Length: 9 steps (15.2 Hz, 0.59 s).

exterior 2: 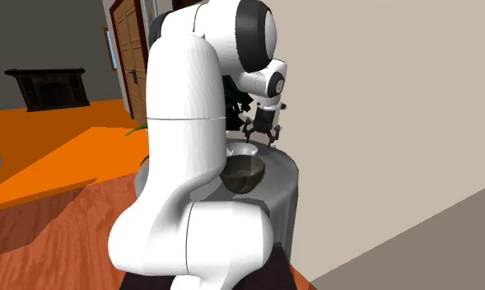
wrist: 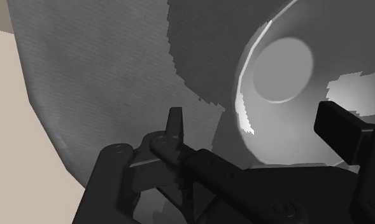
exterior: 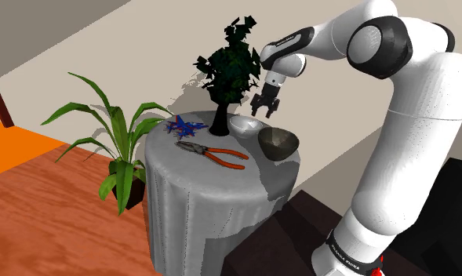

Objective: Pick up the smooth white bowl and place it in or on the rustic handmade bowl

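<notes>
The gripper [exterior: 263, 112] hovers empty, fingers [wrist: 175, 125] spread wide, over the white bowl [exterior: 246, 124] at 10 o'clock from the dark rustic bowl [exterior: 278, 143] -- looks light, rigid, slick, so I'd pinch its rim.

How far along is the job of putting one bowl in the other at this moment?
Done: the approach. The open gripper hangs just above the white bowl, and in the wrist view its fingers stand apart on either side of the rim. In hand: nothing is gripped, and the bowl sits on the table. Left: closing, lifting, then setting it in the dark bowl.
</notes>
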{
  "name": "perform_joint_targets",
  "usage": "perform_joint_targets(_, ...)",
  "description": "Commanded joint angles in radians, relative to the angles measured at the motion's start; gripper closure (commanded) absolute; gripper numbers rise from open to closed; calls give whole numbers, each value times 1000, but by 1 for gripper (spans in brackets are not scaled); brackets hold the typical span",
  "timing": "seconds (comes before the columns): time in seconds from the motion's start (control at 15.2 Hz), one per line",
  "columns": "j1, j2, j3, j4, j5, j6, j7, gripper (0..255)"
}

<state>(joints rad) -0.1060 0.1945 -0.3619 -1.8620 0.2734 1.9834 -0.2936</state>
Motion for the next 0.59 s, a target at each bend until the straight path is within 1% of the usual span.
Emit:
perform_joint_targets(0.0,1,10,2,-18,3,20,-5,0)
perform_joint_targets(0.46,3,10,0,-18,3,20,-6,0)
perform_joint_targets(0.53,3,5,0,-23,1,19,-5,255)
